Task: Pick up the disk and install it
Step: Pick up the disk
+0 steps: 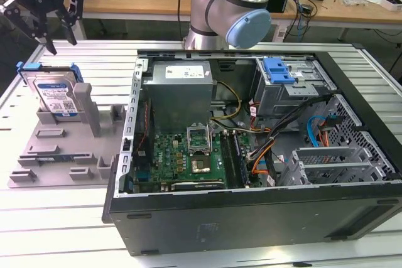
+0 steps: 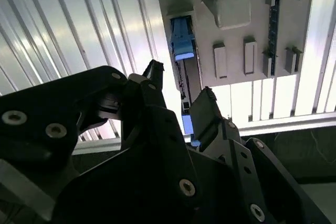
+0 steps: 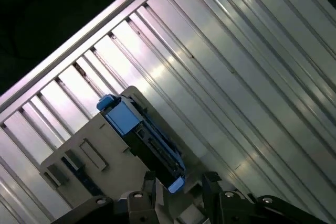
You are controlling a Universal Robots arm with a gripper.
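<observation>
Here's the pincer [image 1: 61, 41], up at the far corner on the exterior view's left, its black fingers [image 1: 47, 39] spread wide and gripping nothing. Directly below it stands the disk [image 1: 55, 95], upright on its edge in a grey slotted holder [image 1: 63, 155], label facing the near side, blue frame showing at both top corners. There's clear air between pincer and disk, no contact.

In the second wrist view the two fingertips [image 2: 153, 72] sit wide apart, and the disk [image 2: 182, 45] runs edge-on down the gap between them, a thin blue strip against the pale holder [image 2: 236, 24]. The first wrist view gives the same line-up: the disk [image 3: 142, 135] slanting towards the open pincer [image 3: 178, 182], with the ribbed metal tabletop [image 3: 236, 77] shining around it.

The holder lies flat on the slatted tabletop [image 1: 56, 218], just beside the open computer case [image 1: 251, 218] on the exterior view's right. Inside the case, a grey power-supply box [image 1: 179, 92] sits at the far side, the green motherboard [image 1: 179, 155] nearer, and a blue clip [image 1: 278, 70] is on the drive cage at the far right. The arm [image 1: 232, 4] rises behind the case. The disk is in its holder, not lifted yet.
</observation>
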